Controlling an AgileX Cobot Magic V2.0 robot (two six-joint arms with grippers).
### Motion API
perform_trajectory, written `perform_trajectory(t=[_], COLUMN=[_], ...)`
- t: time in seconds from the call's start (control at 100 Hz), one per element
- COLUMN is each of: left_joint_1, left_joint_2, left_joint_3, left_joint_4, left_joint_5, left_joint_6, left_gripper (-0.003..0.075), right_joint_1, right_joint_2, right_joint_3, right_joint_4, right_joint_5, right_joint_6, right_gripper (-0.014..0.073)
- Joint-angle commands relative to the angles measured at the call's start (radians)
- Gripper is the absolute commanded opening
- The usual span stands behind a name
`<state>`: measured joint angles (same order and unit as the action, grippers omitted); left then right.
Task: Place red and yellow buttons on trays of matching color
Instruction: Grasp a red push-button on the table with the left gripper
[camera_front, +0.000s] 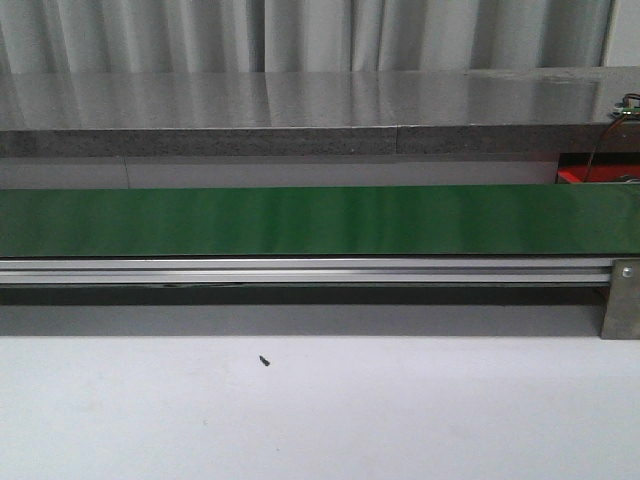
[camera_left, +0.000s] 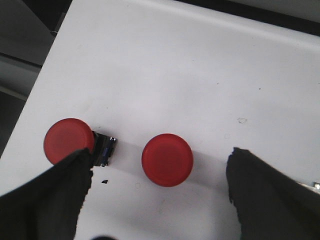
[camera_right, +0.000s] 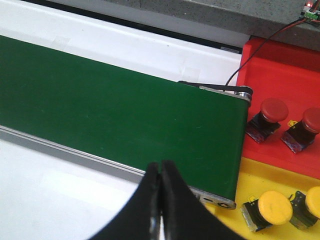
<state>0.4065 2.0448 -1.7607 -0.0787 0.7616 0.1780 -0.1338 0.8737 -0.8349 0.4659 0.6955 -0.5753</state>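
Observation:
In the left wrist view, an upright red button (camera_left: 167, 159) stands on the white table between the fingers of my open left gripper (camera_left: 161, 167), touching neither. A second red button (camera_left: 67, 140) stands upright by one finger, its metal base showing. In the right wrist view my right gripper (camera_right: 160, 169) is shut with nothing in it, above the green belt's near rail. Past the belt end, a red tray (camera_right: 280, 60) holds two red buttons (camera_right: 274, 111) (camera_right: 311, 121), and a yellow tray (camera_right: 270, 177) holds two yellow buttons (camera_right: 274, 207) (camera_right: 313, 201). Neither gripper shows in the front view.
A long green conveyor belt (camera_front: 320, 220) on an aluminium rail (camera_front: 300, 270) crosses the table. A grey stone ledge (camera_front: 300, 110) runs behind it. A corner of the red tray (camera_front: 590, 175) shows at the far right, with a wire (camera_right: 270, 42) above it. The table edge (camera_left: 47, 65) is close to the buttons.

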Motion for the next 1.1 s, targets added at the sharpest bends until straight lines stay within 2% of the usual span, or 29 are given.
perform_trajectory(t=[0.0, 0.56, 1.09], left_joint_1=[0.004, 0.002, 0.002], left_joint_2=[-0.029, 0.092, 0.105], left_joint_3=[-0.047, -0.052, -0.052], left_joint_4=[0.006, 0.000, -0.059], left_joint_5=[-0.050, -0.130, -0.185], left_joint_6=[-0.014, -0.014, -0.004], left_gripper=[0.0526, 0.0526, 0.0526], right_joint_1=[0.001, 0.001, 0.001], right_joint_2=[-0.011, -0.011, -0.011], right_joint_3=[-0.023, -0.023, -0.023], right_joint_4=[0.024, 0.024, 0.024], right_joint_5=[-0.050, -0.050, -0.050], right_joint_6=[-0.009, -0.009, -0.009], right_gripper=[-0.0118, -0.0118, -0.0118])
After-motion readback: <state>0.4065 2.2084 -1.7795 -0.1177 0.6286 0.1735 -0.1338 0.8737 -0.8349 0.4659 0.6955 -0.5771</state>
